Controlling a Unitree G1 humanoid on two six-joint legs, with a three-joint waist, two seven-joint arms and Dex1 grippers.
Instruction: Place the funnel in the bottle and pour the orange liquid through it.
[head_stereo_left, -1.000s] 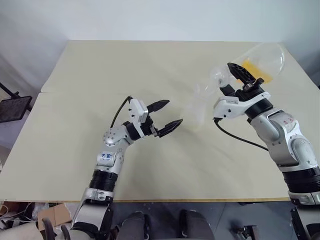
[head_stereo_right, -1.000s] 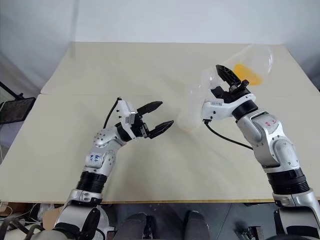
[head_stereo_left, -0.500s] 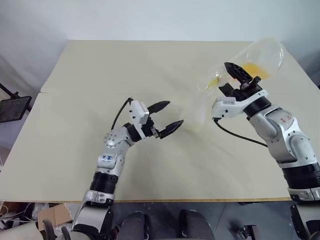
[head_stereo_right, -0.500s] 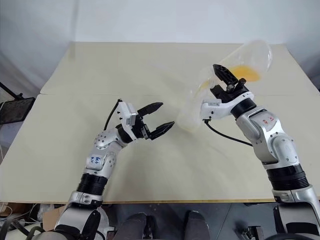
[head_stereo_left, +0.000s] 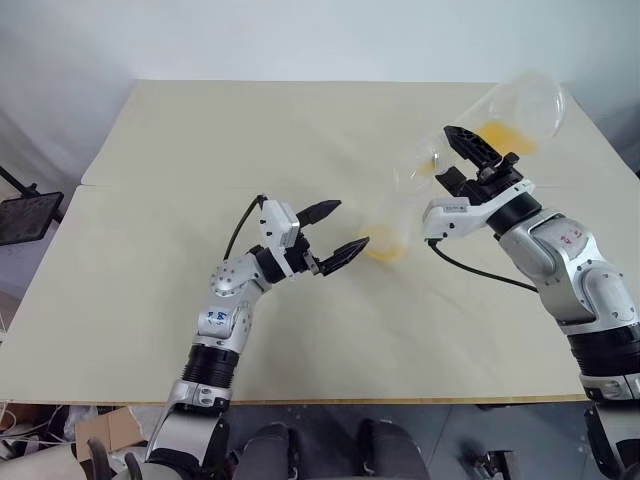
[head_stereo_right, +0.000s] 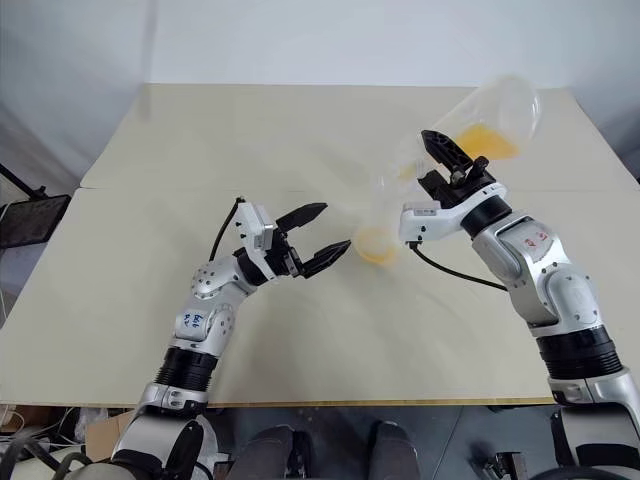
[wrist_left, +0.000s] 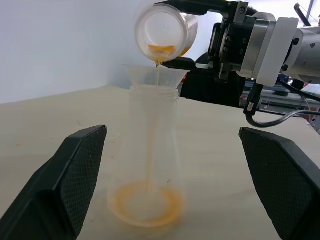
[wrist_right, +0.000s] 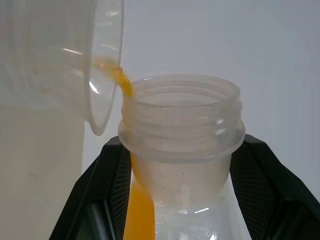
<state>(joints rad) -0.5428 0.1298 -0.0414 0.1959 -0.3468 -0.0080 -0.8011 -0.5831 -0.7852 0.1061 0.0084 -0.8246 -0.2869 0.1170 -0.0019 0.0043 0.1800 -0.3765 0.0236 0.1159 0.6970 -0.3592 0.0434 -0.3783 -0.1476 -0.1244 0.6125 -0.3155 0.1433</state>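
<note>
Tilting mouth-down over funnel (wrist_left: 156, 74) in upright bottle (wrist_left: 151, 150), vessel (head_stereo_right: 478, 125) clamped by right gripper (head_stereo_right: 447, 160) streams orange liquid (wrist_left: 147, 206); left gripper (head_stereo_left: 335, 233) spread, empty.

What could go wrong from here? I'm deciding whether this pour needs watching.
The funnel merely rests in the bottle, and the left gripper's open jaws point at the bottle without holding it; a nudge could tip both. The orange liquid falls in a thin stream from the tilted container; a steeper tilt might overshoot the small funnel.
</note>
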